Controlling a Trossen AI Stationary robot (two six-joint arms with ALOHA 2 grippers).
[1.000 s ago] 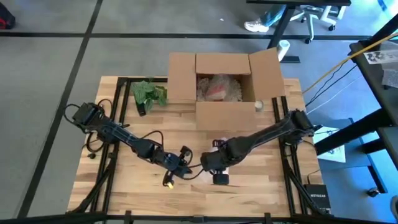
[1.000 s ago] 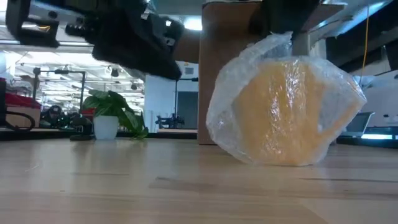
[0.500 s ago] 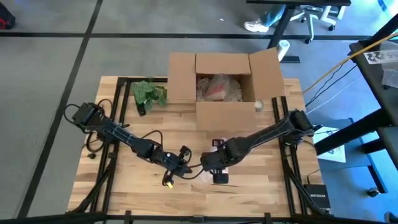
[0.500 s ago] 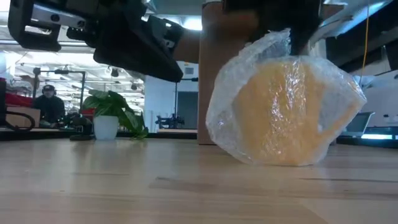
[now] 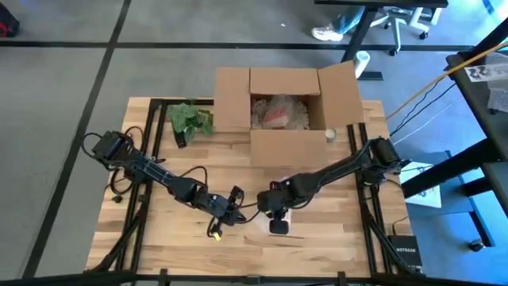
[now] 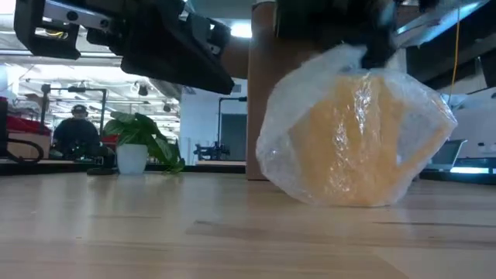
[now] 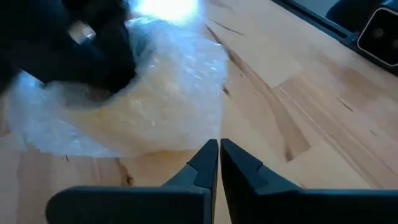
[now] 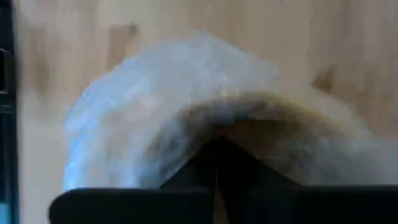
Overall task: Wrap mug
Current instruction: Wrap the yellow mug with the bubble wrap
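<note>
Right now the right gripper [image 5: 279,213] is shut and empty, the wrapped mug [image 6: 360,139] directly beneath it; the left gripper [image 7: 219,163], fingers closed and empty, waits just beside.

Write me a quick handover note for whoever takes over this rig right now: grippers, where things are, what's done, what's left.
Left gripper: shut, empty, low beside the mug.
Right gripper: over the mug, fingers shut, holding nothing.
Mug: yellow, on the table near the front edge, already covered in bubble wrap.
Cardboard box: open at the back of the table, one wrapped item inside.
Left: finish and secure the wrap, probably then box it.
</note>
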